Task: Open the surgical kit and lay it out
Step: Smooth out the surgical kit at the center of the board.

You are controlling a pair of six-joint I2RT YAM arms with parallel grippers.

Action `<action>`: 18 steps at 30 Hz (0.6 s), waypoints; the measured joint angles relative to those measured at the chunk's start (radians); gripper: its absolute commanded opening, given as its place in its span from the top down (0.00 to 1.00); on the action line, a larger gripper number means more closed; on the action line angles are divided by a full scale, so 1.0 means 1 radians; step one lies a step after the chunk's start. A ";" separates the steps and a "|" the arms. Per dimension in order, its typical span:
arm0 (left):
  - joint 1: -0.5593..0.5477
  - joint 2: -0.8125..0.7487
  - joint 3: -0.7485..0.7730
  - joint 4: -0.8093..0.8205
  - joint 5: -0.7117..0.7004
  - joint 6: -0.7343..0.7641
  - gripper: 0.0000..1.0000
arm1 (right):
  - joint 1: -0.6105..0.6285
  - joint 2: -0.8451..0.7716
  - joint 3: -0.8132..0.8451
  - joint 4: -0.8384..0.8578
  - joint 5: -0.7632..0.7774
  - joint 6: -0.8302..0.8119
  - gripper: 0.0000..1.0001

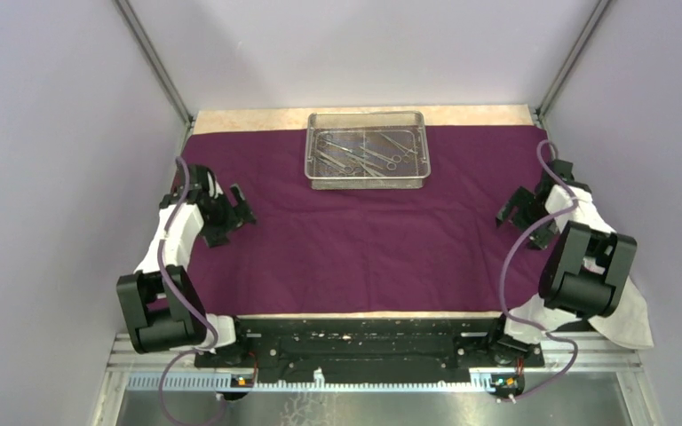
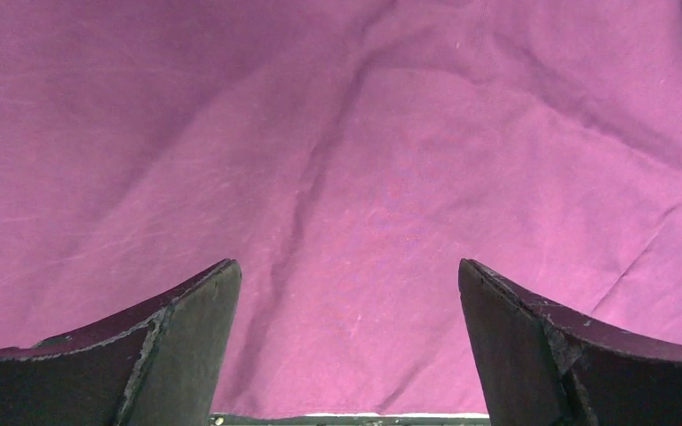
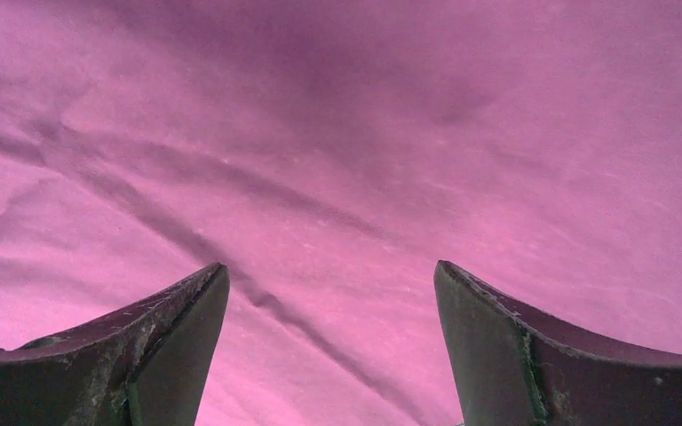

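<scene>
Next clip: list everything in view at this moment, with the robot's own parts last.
purple cloth wrap: one, dark purple, spread open over most of the table, lightly creased.
wire-mesh tray: one, silver, standing on the wrap at far centre.
steel instruments: several, silver, scissor-like, lying inside the tray; too small to count exactly.
table: one, tan, showing as bare strips along the far and near edges.
white fabric: white, at the near right corner by the right arm; sleeve or loose cloth, cannot tell.
left gripper: one, black, open and empty, over the wrap's left side.
right gripper: one, black, open and empty, over the wrap's right side.
</scene>
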 measured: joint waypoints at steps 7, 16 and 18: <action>-0.009 0.060 -0.072 0.008 -0.026 -0.009 0.01 | 0.004 0.088 -0.071 0.079 -0.048 -0.016 0.14; 0.069 0.057 -0.132 -0.044 -0.109 -0.061 0.01 | -0.124 0.035 -0.114 0.072 -0.064 0.004 0.15; 0.069 0.054 -0.121 -0.057 -0.119 -0.061 0.01 | -0.108 0.036 -0.098 0.029 -0.046 -0.003 0.14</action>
